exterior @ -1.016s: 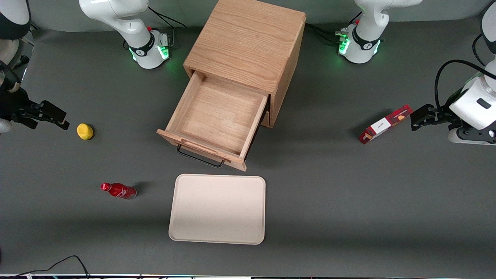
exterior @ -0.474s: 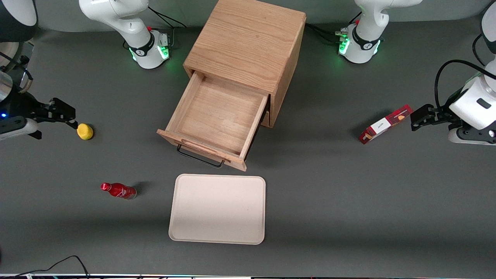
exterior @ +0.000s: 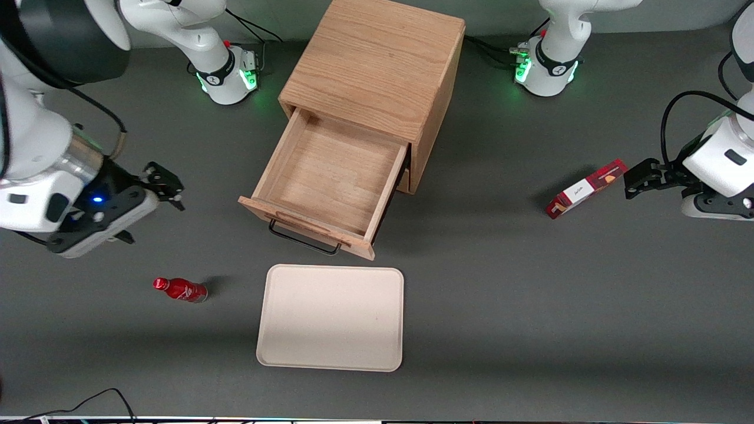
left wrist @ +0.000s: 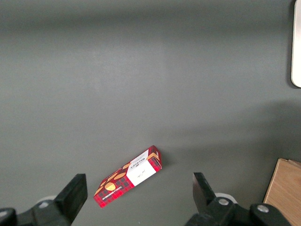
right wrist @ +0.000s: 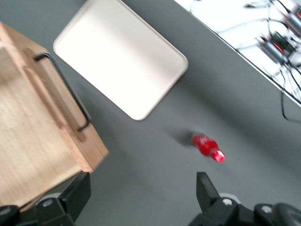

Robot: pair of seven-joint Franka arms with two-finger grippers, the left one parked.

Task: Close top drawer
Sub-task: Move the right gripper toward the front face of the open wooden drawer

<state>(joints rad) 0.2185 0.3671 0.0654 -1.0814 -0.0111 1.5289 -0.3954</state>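
Note:
The top drawer (exterior: 330,176) of the oak cabinet (exterior: 377,65) stands pulled far out and is empty inside. Its black wire handle (exterior: 303,240) hangs under the front panel, which has a finger notch along its top edge. My right gripper (exterior: 171,191) is open and empty. It hovers above the table beside the drawer, toward the working arm's end. In the right wrist view the drawer's front (right wrist: 47,108) and handle (right wrist: 66,92) show close to one of the gripper's (right wrist: 142,188) fingers. The lower drawer is hidden under the open one.
A cream tray (exterior: 330,318) lies nearer to the front camera than the drawer. A red bottle (exterior: 179,290) lies on the table beside the tray, below my gripper's arm. A red box (exterior: 584,188) lies toward the parked arm's end.
My right arm has swung from the table's end toward the drawer, with the gripper still open. It now covers the yellow object that lay there. The drawer has not moved.

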